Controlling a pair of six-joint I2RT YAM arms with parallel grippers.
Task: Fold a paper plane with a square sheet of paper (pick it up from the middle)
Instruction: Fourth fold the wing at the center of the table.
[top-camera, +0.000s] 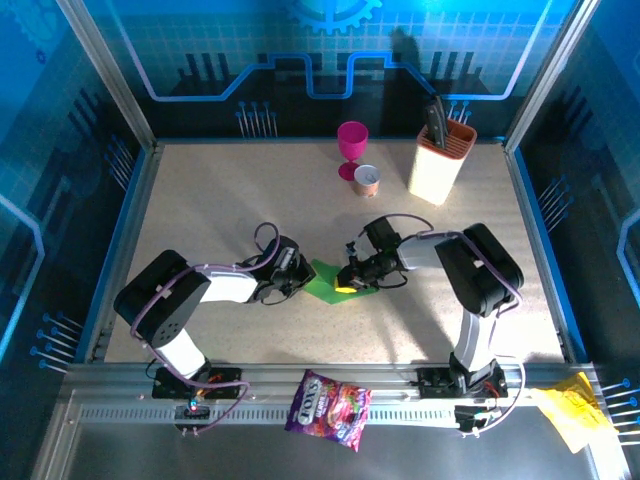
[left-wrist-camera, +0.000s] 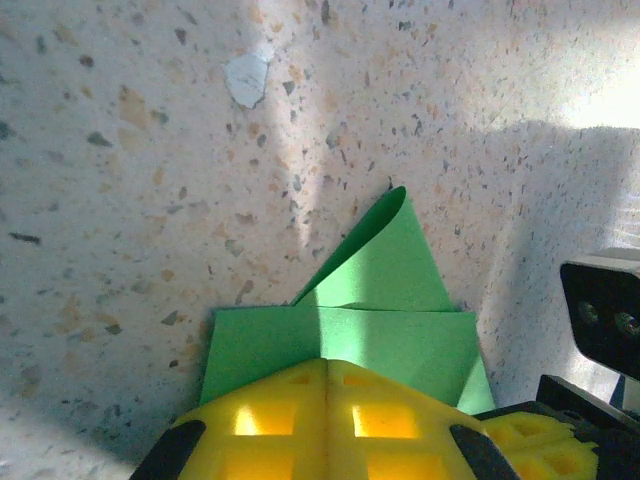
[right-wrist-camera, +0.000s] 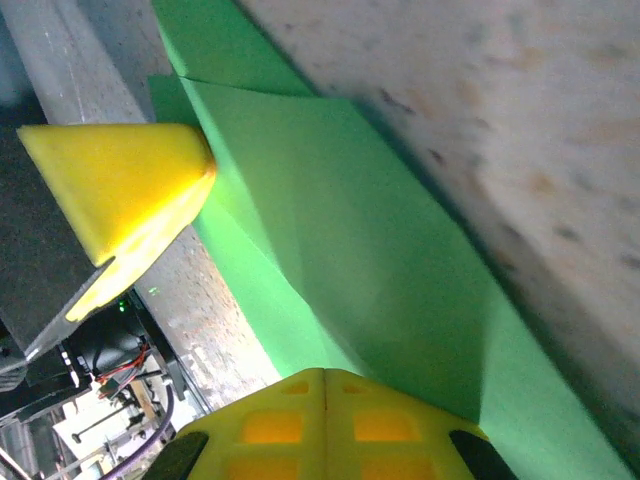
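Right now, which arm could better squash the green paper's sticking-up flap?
Probably left: the bright green paper sheet's raised flap sits just ahead of the shut left gripper; the right gripper sits on the flat part.

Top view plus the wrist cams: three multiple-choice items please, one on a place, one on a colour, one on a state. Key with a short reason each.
1. Where does the snack bag lie?
A. at the far wall
B. on the metal rail at the near edge
C. at the right edge

2. What colour is the goblet?
A. blue
B. white
C. pink

3. In what state is the green paper?
A. folded, with one flap raised
B. flat and unfolded
C. crumpled into a ball

Key:
1 B: the top view has it lying across the rail.
2 C: bowl and stem are both pink.
3 A: the left wrist view shows layered edges and a curled flap standing up.
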